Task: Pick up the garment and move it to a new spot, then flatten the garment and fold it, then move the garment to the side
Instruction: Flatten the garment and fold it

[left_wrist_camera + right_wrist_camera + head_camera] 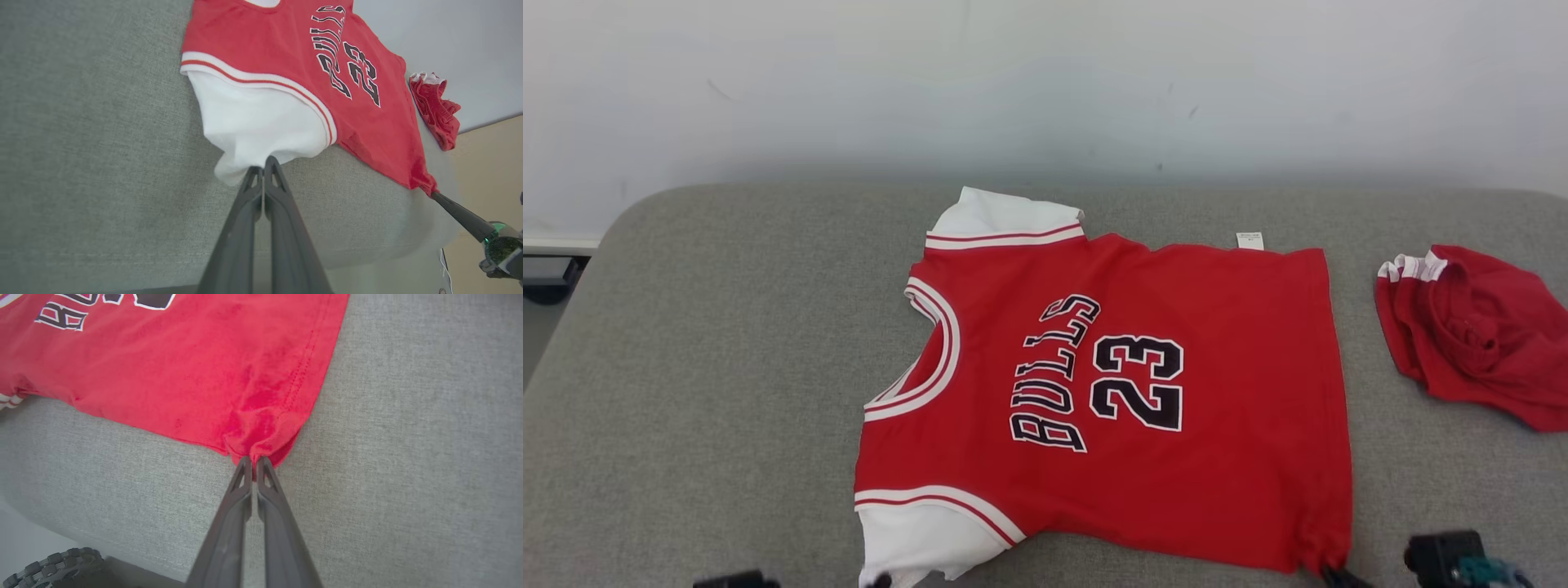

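Note:
A red jersey with white sleeves and "BULLS 23" lettering lies spread flat on the grey cushioned surface, neck toward the left. In the left wrist view my left gripper is shut on the edge of the near white sleeve. In the right wrist view my right gripper is shut on the near hem corner of the jersey, which bunches at the fingertips. In the head view both grippers barely show at the bottom edge, the left gripper by the sleeve, the right gripper at the hem corner.
A second red garment with white trim lies crumpled at the right end of the surface. A pale wall stands behind. The near edge of the cushion drops off just behind both grippers.

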Controlling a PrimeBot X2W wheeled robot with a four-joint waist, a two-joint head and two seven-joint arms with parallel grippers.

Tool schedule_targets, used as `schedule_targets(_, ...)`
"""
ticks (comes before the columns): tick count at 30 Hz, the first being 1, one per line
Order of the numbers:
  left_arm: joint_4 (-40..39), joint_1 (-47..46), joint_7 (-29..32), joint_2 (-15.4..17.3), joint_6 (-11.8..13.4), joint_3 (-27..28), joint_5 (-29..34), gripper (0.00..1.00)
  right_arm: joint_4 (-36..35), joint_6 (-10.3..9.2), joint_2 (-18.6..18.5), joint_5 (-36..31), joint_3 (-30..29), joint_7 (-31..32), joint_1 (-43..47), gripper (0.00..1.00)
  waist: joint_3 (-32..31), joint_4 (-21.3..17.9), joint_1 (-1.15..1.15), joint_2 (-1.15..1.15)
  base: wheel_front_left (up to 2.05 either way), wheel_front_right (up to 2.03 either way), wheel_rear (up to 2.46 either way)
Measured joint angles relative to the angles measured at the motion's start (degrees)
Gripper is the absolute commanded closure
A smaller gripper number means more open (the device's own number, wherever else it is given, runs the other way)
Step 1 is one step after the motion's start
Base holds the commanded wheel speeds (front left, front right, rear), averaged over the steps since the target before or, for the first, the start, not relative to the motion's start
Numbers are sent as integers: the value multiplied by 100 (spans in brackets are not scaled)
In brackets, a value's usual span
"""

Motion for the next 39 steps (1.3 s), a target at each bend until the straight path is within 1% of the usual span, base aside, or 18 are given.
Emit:
schedule_targets(5,47,-940,119,-65,-22,-102,158,100,-112,77,-26,-108,199,376,-826,100,180,-11,1,0,0,0,0)
schedule_targets(8,220,-1662,487,-13,-272,-297,290,100,-105,267,-57,-109,423,839,-1584,100,339,-17,1,0,0,0,0)
schedule_targets(11,468,-2437,1023,-148,-569,-333,-148,100,121,491,-56,-120,725,1469,-2575,100,535,-33,1,1,0,0,0)
schedule_targets(12,468,-2437,1023,-148,-569,-333,-148,100,121,491,-56,-120,725,1469,-2575,100,535,-33,1,1,0,0,0)
schedule_targets(14,721,-3126,1580,-25,-895,-532,-166,100,422,622,-5,-82,849,1975,-3335,100,678,-51,1,1,0,0,0)
schedule_targets(18,1445,-4677,2221,-35,-901,-157,-541,100,1254,594,288,55,793,2872,-5043,100,981,-97,2,1,0,0,0)
schedule_targets(20,1801,-5619,2236,-151,-858,204,-559,100,1490,546,443,44,388,2927,-5870,100,1141,-120,3,2,0,0,0)
schedule_targets(22,1951,-6486,1768,-417,-784,827,-170,100,1500,524,573,-229,-129,2515,-6622,100,1303,-135,3,1,0,0,0)
schedule_targets(24,1996,-7275,873,-643,-509,1436,281,100,1383,461,626,-780,-594,1600,-7348,100,1468,-140,2,2,0,0,0)
schedule_targets(26,2093,-8050,134,-705,-341,1717,430,100,1444,242,649,-862,-869,797,-8176,100,1634,-133,2,1,0,0,0)
schedule_targets(27,2033,-8324,-99,-670,-431,1708,456,100,1490,323,612,-873,-760,501,-8573,100,1717,-125,2,1,0,0,0)
schedule_targets(28,1845,-8423,-388,-646,-564,1656,552,100,1295,527,592,-903,-654,157,-8784,100,1799,-115,2,1,0,0,0)
schedule_targets(29,1614,-8370,-582,-564,-691,1549,711,100,1029,615,654,-944,-568,-179,-8790,100,1884,-103,1,0,0,0,0)
schedule_targets(31,1276,-7866,-893,-515,-768,1524,750,100,758,798,683,-1117,-259,-653,-8484,100,2051,-82,-1,0,0,0,0)
schedule_targets(33,1463,-7142,-1037,-567,-776,1493,665,100,871,929,700,-1158,-36,-965,-7862,100,2208,-63,0,0,0,0,0)
schedule_targets(35,1763,-6249,-1061,-615,-917,1300,403,100,1172,965,664,-1122,136,-1230,-6957,100,2338,-46,6,3,0,0,0)
schedule_targets(37,1962,-5416,-1216,-688,-962,1146,399,100,1414,981,620,-1085,209,-1478,-6101,100,2403,-32,6,3,0,0,0)
schedule_targets(39,2258,-5041,-1267,-730,-967,1184,189,100,1634,985,502,-1046,225,-1679,-5678,100,2385,-27,1,2,0,0,0)
